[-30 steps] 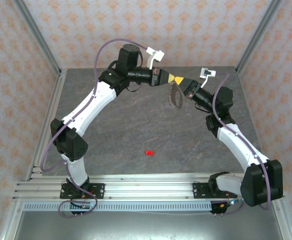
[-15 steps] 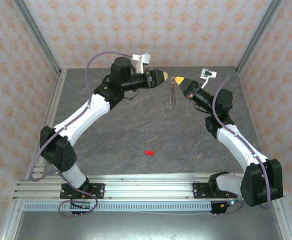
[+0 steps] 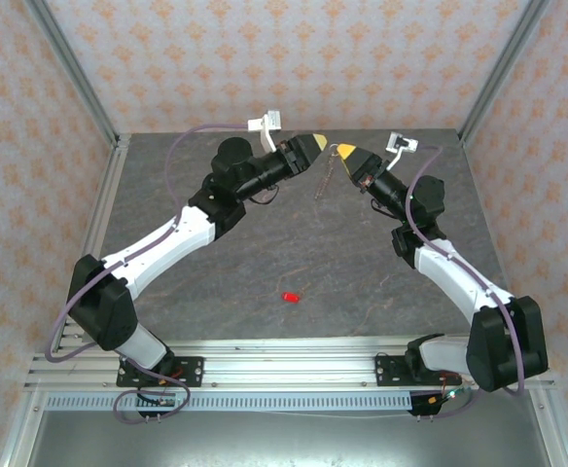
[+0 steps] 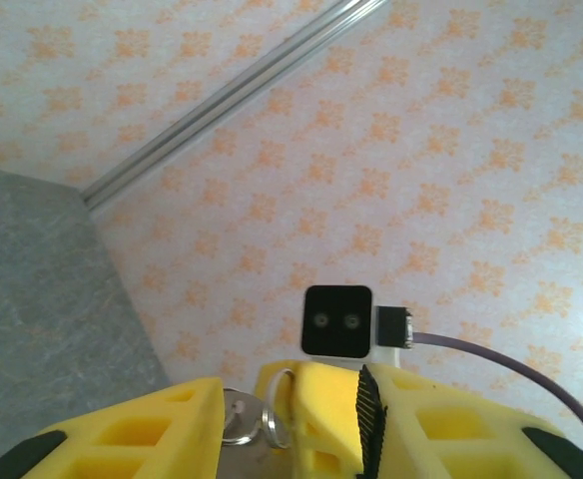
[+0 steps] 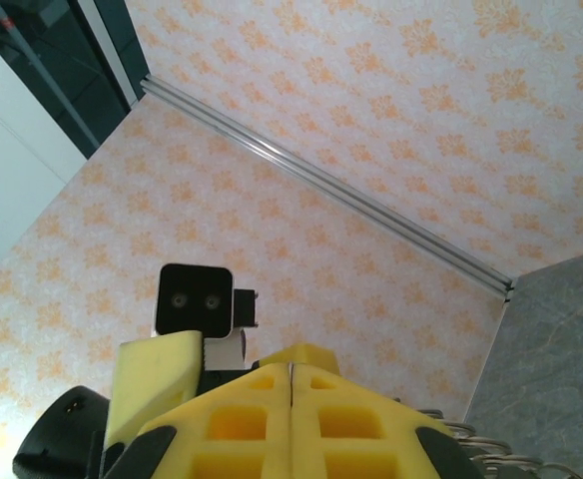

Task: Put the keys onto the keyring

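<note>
Patterned walls (image 3: 265,58) around grey table (image 3: 216,253), keys (image 3: 290,297) loose mid-table; right claw (image 3: 344,151) tight on hanging keyring (image 3: 327,181), left claw (image 3: 316,143) half-wide nearby.

— Where did we see the keys (image 3: 290,296)?
— We saw one tiny red piece lying on the grey table (image 3: 265,243), near the front middle.
— And the keyring (image 3: 329,176)?
— We found it well apart, at the far side: a thin grey-brown loop hanging in the air from the closed tips of the right gripper (image 3: 340,150).

Nothing can be read: no lettering, label, brand mark, number or sign is legible on any surface in view.
</note>
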{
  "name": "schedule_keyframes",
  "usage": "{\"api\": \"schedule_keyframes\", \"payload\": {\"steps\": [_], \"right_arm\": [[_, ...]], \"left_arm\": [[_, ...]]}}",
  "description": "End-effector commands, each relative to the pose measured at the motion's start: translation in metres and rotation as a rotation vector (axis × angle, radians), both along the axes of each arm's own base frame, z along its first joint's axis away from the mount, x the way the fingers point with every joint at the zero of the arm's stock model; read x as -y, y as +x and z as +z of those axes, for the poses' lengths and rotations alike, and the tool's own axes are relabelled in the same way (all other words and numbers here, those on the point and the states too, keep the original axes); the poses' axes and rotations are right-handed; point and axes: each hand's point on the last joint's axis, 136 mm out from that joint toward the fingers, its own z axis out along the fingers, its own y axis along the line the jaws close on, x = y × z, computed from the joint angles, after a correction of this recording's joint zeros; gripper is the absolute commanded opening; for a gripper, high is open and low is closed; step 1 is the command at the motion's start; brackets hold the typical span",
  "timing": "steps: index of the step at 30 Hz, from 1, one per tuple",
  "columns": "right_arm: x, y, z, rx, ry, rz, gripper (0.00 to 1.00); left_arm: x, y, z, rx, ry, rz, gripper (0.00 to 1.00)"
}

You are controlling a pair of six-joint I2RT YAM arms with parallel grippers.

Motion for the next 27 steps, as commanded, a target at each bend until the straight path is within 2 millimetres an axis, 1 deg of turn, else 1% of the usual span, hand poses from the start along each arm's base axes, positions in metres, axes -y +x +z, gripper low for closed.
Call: {"api": "schedule_keyframes", "payload": {"steps": [1,10,17,22,27], "right_arm": [[0.003,-0.007,0.017,0.069,0.046,-0.009,0.00],[0.003,-0.007,0.019,0.073,0.053,-0.007,0.00],[0.002,-0.009,0.020,0.077,0.056,-0.001,0.00],[0.001,-0.009,0.020,0.076,0.055,0.002,0.00],[0.001,-0.009,0.017,0.069,0.052,0.002,0.00]], "left_arm": [[-0.001,-0.002,0.018,0.046,-0.061,0.018,0.40],[0.008,0.000,0.015,0.043,-0.054,0.003,0.37],[0.018,0.001,0.010,0.035,-0.045,-0.014,0.37],[0.023,0.000,0.011,0.038,-0.044,-0.025,0.36],[0.024,0.000,0.013,0.044,-0.045,-0.023,0.35]]}}
